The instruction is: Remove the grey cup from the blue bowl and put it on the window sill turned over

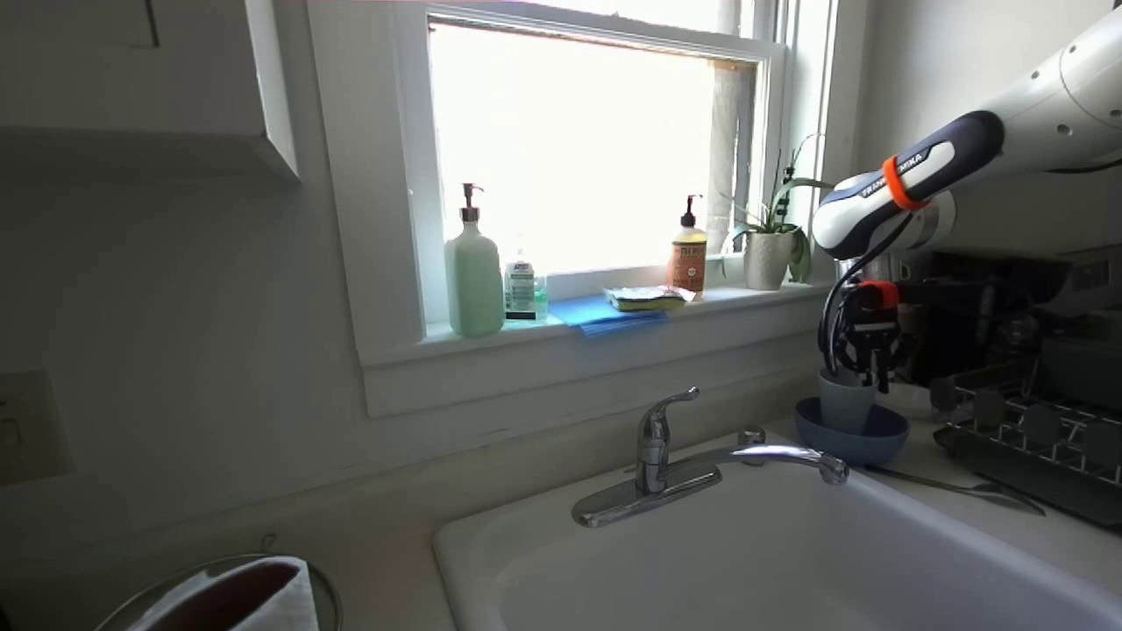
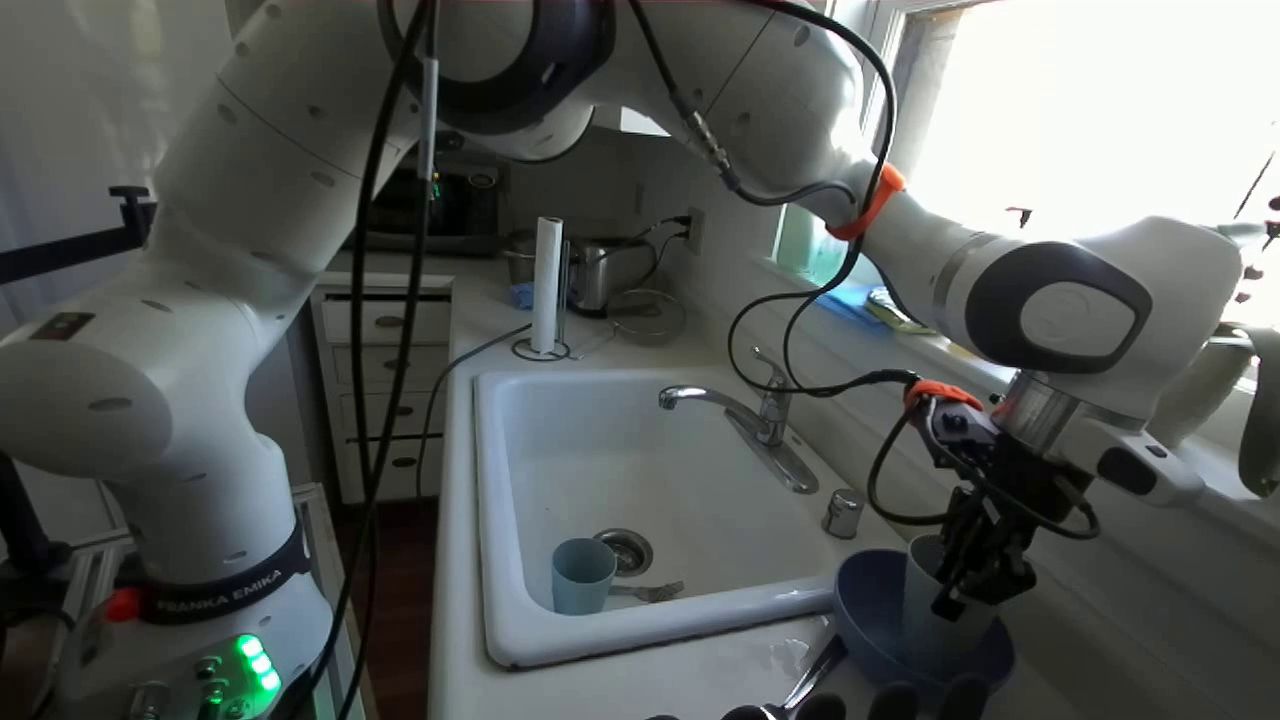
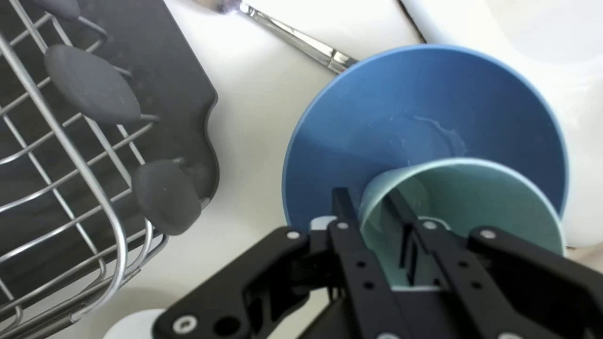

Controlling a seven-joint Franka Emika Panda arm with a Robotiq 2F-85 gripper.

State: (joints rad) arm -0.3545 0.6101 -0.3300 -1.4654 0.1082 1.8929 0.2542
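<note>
The grey cup (image 1: 846,405) stands tilted in the blue bowl (image 1: 820,438) on the counter at the right of the sink. Both show in an exterior view, the cup (image 2: 922,605) and the bowl (image 2: 868,598), and in the wrist view, the cup (image 3: 476,188) and the bowl (image 3: 325,155). My gripper (image 3: 370,197) straddles the cup's wall, one finger inside and one outside. A gap shows between the fingers, so they are not closed on the wall. The gripper points down at the cup in both exterior views (image 1: 875,379) (image 2: 965,590). The white window sill (image 1: 732,295) runs above the faucet.
The sill holds a green pump bottle (image 1: 474,276), a brown pump bottle (image 1: 687,258), a sponge (image 1: 647,299), a blue cloth (image 1: 596,313) and a potted plant (image 1: 765,260). A faucet (image 1: 653,447) stands between sill and sink. A dish rack (image 3: 85,165) adjoins the bowl. Another cup (image 2: 583,577) is in the sink.
</note>
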